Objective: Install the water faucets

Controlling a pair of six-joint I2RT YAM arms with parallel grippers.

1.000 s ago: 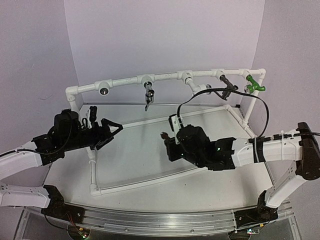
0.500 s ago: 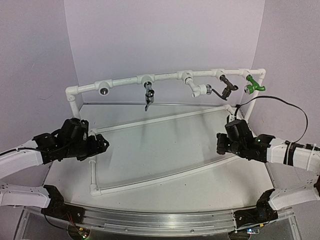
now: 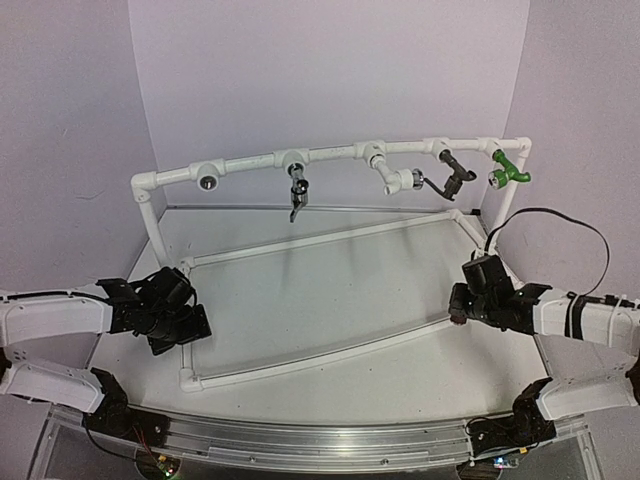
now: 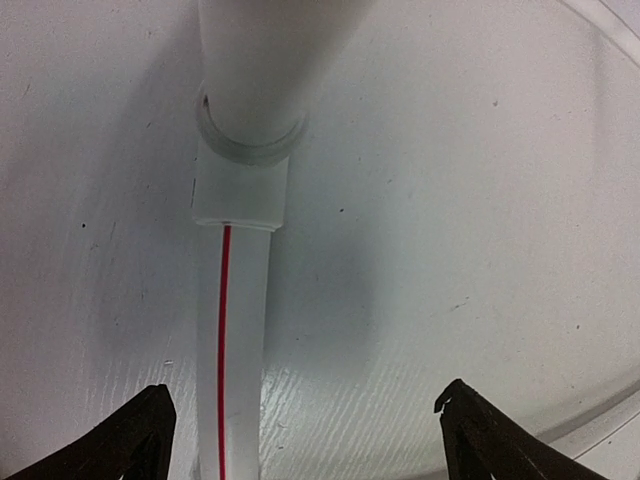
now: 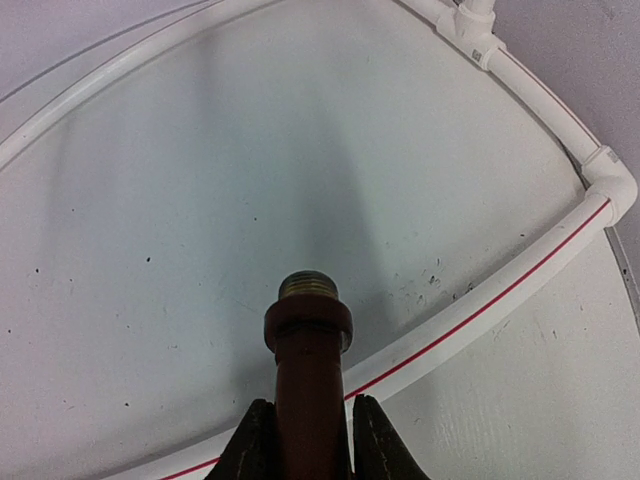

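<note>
Faucets hang from the back rail of the white PVC pipe frame (image 3: 330, 155) in your overhead view: a chrome lever faucet (image 3: 297, 190), a white faucet with chrome tip (image 3: 398, 180), a dark bronze faucet (image 3: 455, 172) and a green plastic faucet (image 3: 510, 170); your left pincer (image 3: 185, 328) sits low over the frame's left rail and your right pincer (image 3: 460, 305) near its right end. Your left wrist camera shows black fingertips (image 4: 135, 445) wide apart above a red-striped pipe and its white fitting (image 4: 240, 180) on the white surface (image 4: 480, 200). Your right wrist camera shows that pincer clamped on the dark brown faucet (image 5: 308, 370), threaded end pointing out above the surface.
</note>
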